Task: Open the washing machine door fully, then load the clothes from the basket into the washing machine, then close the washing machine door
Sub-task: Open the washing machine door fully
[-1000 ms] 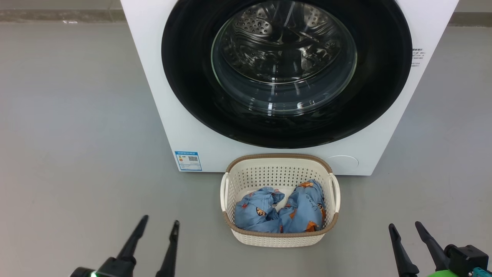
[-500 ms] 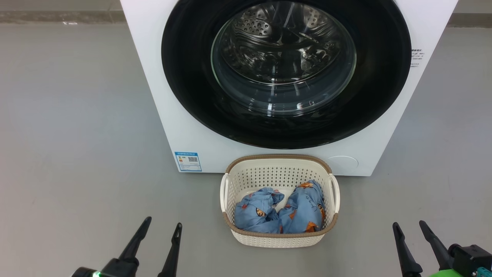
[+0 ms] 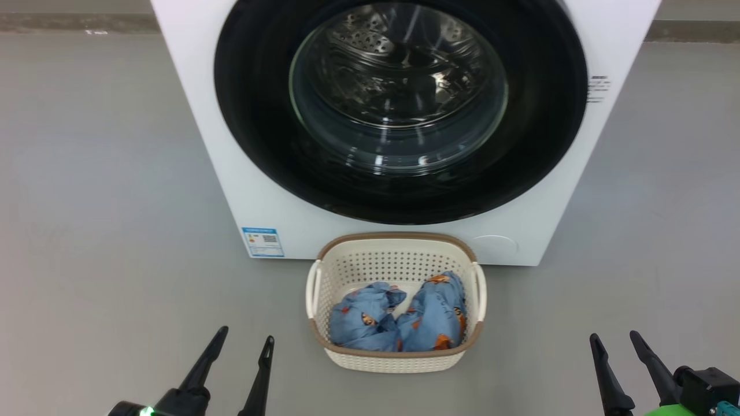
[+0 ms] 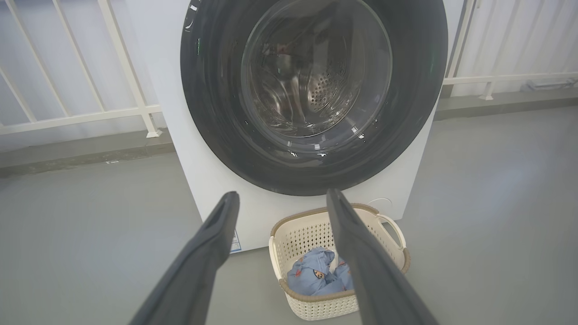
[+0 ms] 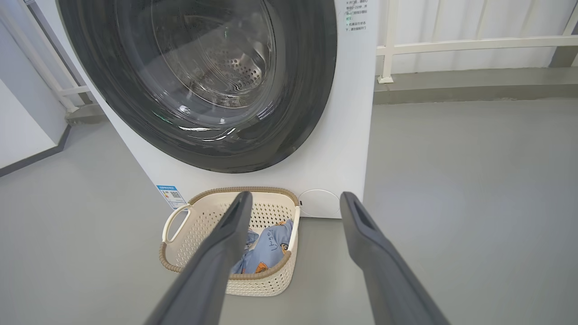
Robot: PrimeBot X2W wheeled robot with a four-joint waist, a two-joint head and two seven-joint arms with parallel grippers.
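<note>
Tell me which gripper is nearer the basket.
Left. The left gripper hovers open just off the left front corner of the basket, touching nothing. The right gripper, also open, is farther out past the basket's right side, with a clearly wider gap.

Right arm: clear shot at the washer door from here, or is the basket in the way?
Probably yes. The right gripper is open and empty, and nothing stands between it and the closed washing machine door. The basket sits low, under the door and to the gripper's left, off that line.
</note>
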